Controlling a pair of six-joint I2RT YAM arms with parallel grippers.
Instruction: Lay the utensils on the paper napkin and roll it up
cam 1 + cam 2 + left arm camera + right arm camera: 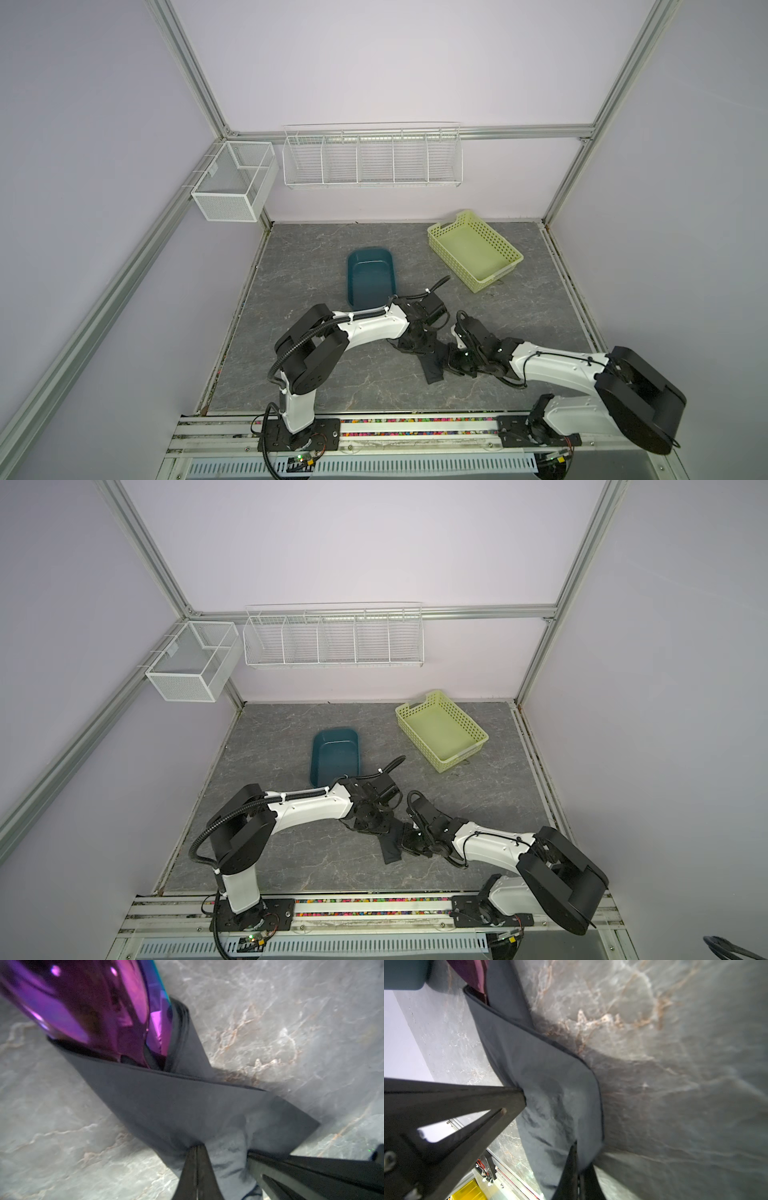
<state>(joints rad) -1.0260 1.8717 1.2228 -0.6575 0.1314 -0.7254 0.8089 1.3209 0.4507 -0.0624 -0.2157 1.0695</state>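
On the counter (374, 386) between the arms, clenched onto the paper napkin (166, 1101) with left jaws and right jaws, utensils (93, 1012) lengthwise inside, near both.

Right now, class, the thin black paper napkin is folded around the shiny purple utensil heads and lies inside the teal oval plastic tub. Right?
Wrong place. The thin black paper napkin is folded around the shiny purple utensil heads but lies on the grey marbled tabletop, outside the teal oval plastic tub, as both top views show.
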